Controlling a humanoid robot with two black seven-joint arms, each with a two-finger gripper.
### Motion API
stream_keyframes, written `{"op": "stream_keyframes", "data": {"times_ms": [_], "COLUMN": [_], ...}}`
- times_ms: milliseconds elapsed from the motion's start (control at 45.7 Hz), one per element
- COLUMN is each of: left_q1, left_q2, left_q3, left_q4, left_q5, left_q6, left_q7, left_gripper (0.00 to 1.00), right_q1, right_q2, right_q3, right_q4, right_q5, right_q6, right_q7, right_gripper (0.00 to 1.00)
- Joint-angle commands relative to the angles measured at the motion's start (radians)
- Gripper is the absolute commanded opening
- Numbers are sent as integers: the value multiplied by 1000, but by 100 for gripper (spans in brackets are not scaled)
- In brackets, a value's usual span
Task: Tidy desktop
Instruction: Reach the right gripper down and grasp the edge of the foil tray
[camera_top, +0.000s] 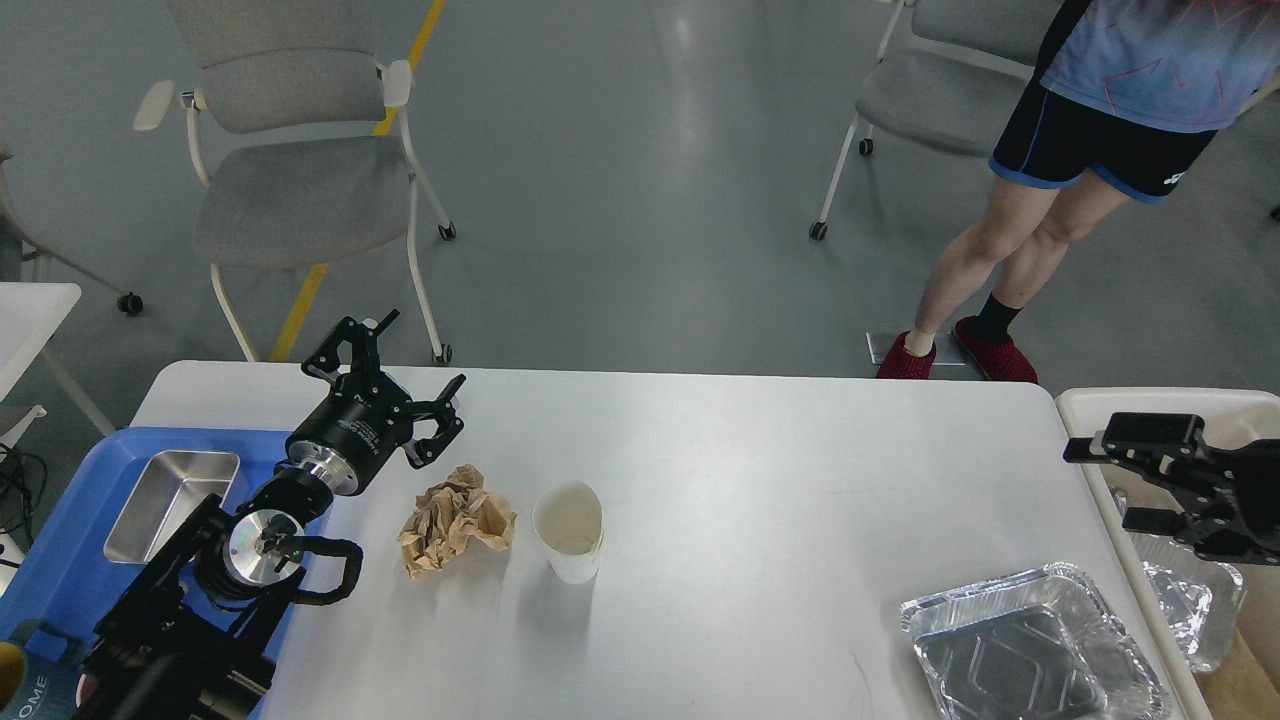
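Desktop: the big white desktop (760, 470) fills the middle of the view, and three bits of clutter are on it — the job looks barely begun.
Left gripper: the left gripper (395, 375) hangs over the far-left part of the top, fingers spread wide and nothing between them — released, touching nothing that I can see.
Nearest target: the crumpled brown paper (455, 520) lies just beside that gripper, on the near side and a touch to the right; the gripper points away from it, so a reach would mean pulling back toward the robot and tipping down.
Paper's shape: a lumpy wad, slightly longer from near-left to far-right, no clean axis to line up on.
Cup: a white paper cup (570, 530) stands upright just right of the paper, close but apart from it, rim squashed a little out of round.
Foil tray: a foil tray (1030, 640) sits at the near-right corner of the top, well apart from the cup.
Right gripper: the right gripper (1115, 485) is off the right edge, over a white bin (1160, 400) with more foil inside; fingers parted, empty.
Which arm: left is clearly nearer the paper and cup, right nearer the foil tray.
Blue tray: a blue tray (70, 560) with a steel pan (170, 500) lies under the left arm at the left edge.
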Motion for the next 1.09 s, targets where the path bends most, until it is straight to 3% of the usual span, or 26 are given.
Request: {"op": "stream_keyframes", "data": {"times_ms": [0, 131, 175, 306, 438, 700, 1073], "left_q1": [47, 63, 63, 61, 64, 67, 69], "left_q2": [4, 10, 12, 13, 24, 46, 50], "left_q3": [0, 0, 0, -1, 0, -1, -1], "left_q4": [-20, -20, -20, -20, -20, -20, -20], "left_q5": [3, 4, 4, 4, 4, 4, 6], "left_q6": [0, 0, 1, 3, 4, 4, 9], "left_q7": [0, 0, 0, 0, 0, -1, -1], "left_gripper": [97, 97, 97, 97, 97, 97, 97], "right_q1": [11, -6, -13, -96, -173, -243, -288], "right_q2": [-120, -146, -125, 61, 164, 329, 457], "right_q3": [36, 50, 50, 45, 47, 45, 47], "right_q4": [85, 98, 76, -12, -135, -350, -411], "right_q5": [-6, -54, -193, -433, -569, -715, -735], "right_q6": [68, 78, 67, -22, -86, -146, -159], "right_q7": [5, 5, 5, 3, 3, 7, 14], "right_gripper": [100, 100, 100, 100, 100, 100, 100]}}
